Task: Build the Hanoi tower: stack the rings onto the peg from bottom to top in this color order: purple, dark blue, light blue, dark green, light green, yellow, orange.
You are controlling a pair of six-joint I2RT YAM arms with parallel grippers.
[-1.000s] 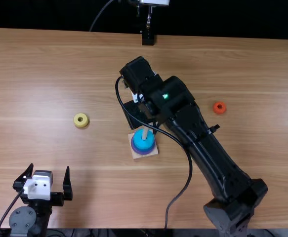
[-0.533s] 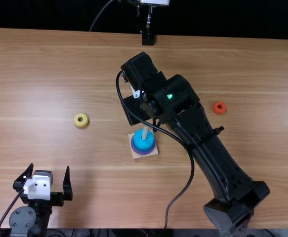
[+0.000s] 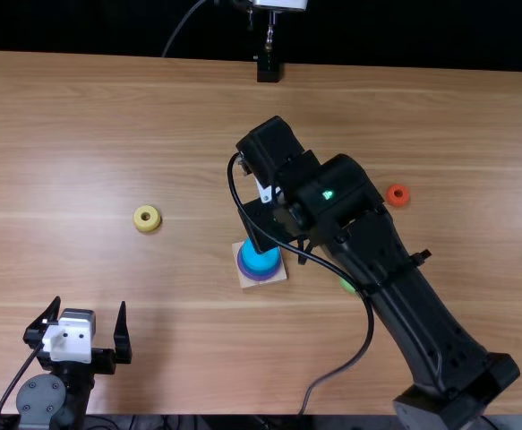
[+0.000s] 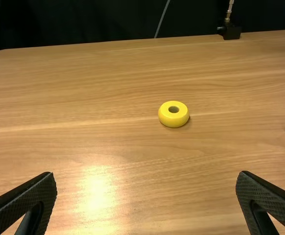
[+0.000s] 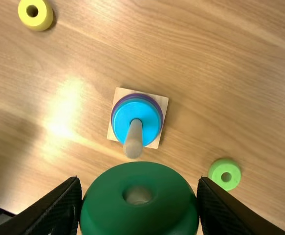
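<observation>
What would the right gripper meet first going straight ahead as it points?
Probably the peg, just ahead of the dark green ring that the right gripper holds, though depth is unclear.

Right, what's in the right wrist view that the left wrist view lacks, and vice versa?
Right wrist: dark green ring held in the right gripper, peg with light blue ring and purple ring around it, light green ring.
Left wrist: black block at the far edge, thin cable.
Both: yellow ring, wooden base, table.
</observation>
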